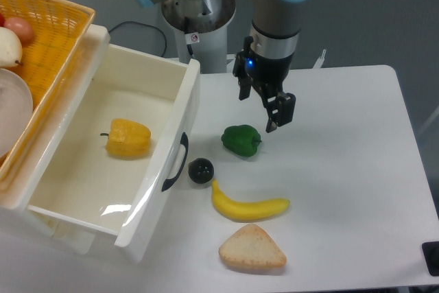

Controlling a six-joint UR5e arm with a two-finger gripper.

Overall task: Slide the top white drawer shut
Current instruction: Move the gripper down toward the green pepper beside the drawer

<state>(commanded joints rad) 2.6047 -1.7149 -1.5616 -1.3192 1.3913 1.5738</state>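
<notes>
Hanging in the upper middle of the frame, the claw (268, 108) has its fingers apart and grips nothing, poised high above the table. The top white drawer (147, 111) fills the left side, pulled far out, a yellow pepper (127, 139) lying inside. I'd say the approach is only starting: next the claw must reach the black handle (175, 162) front and push leftward.

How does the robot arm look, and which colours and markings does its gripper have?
The arm is made of silver-grey metal tubes with light blue plastic caps on the joints. Its grey base carries a small round red-and-white sticker. The gripper is black, with two short angular fingers and a small blue light glowing near the wrist.
</notes>
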